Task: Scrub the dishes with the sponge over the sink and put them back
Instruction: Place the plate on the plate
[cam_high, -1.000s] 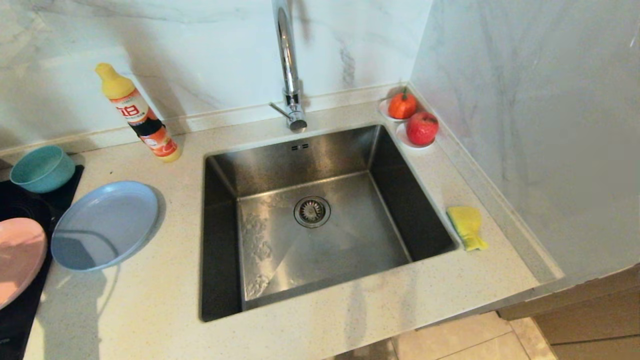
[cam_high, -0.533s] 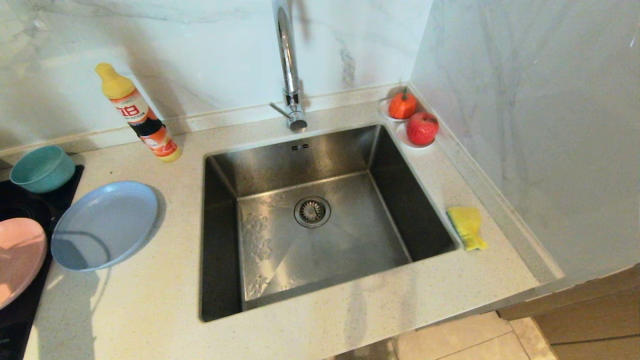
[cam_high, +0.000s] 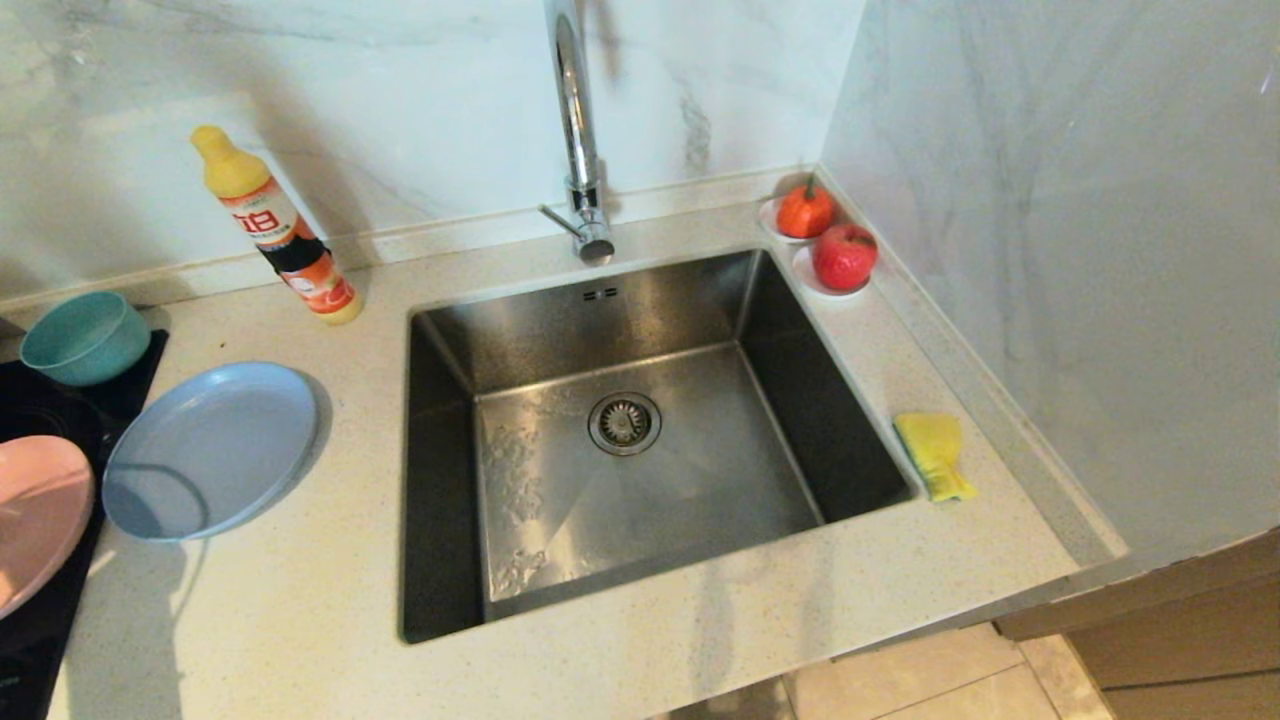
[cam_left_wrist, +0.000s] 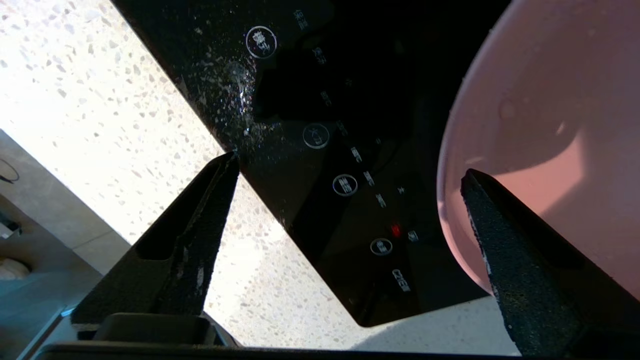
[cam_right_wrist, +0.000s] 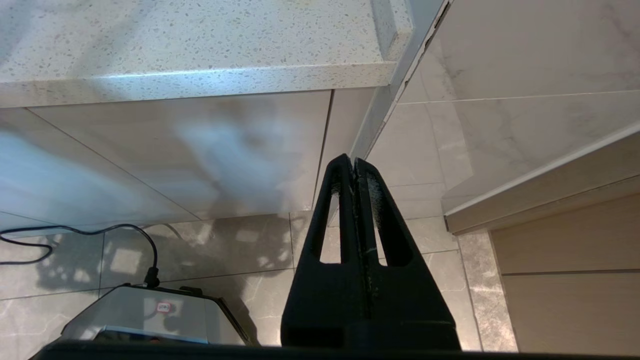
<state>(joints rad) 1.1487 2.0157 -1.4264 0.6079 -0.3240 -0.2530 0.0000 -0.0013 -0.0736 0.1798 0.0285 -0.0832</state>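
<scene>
Speckled pale countertop (cam_high: 300, 600) around steel sink (cam_high: 640, 330), left pincer (cam_left_wrist: 350, 170) wide above black hob (cam_left_wrist: 320, 75), seemingly induction.

Clearance — sink (cam_high: 640, 560) basin open from above

Tap (cam_high: 575, 120) rises at the back rim; bottle (cam_high: 275, 225) stands rear-left. Pale plate (cam_high: 210, 450), pink plate (cam_high: 35, 520) and bowl (cam_high: 85, 337) occupy the left counter (cam_high: 300, 620) — sponge (cam_high: 935, 455) lies just beside the right wall.

detergent bottle (cam_high: 278, 228) upright at backsplash | two red fruits (cam_high: 826, 236) on saucers | black cooktop (cam_left_wrist: 320, 150)
</scene>
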